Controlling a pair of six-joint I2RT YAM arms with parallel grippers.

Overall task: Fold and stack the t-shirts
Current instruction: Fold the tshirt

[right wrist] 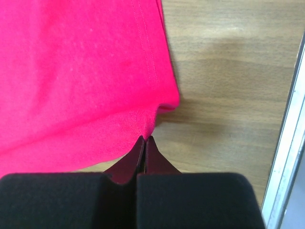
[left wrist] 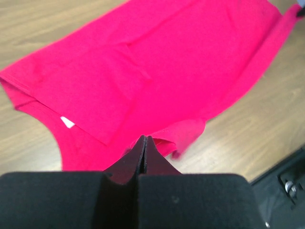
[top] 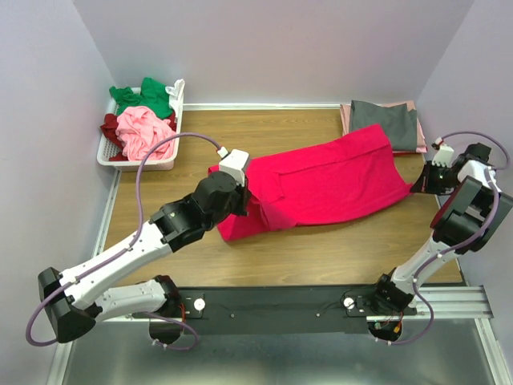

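At both ends of the crimson-pink t-shirt [top: 329,180], left gripper [left wrist: 144,139] and right gripper [right wrist: 144,138] clamped on its fabric, stretched across the table [top: 321,249], only its far side folded in. Behind its right end, folded grey tee [top: 383,120] atop dusty-pink tee [top: 421,143]. Behind its left end, white slatted basket [top: 140,163] heaped with unfolded tees [top: 140,128]: green, light pink, maroon.

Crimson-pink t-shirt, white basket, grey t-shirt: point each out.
crimson-pink t-shirt [top: 329,180], top view, middle of its body.
white basket [top: 120,163], top view, near wall.
grey t-shirt [top: 383,120], top view, top face of the folded shirt.
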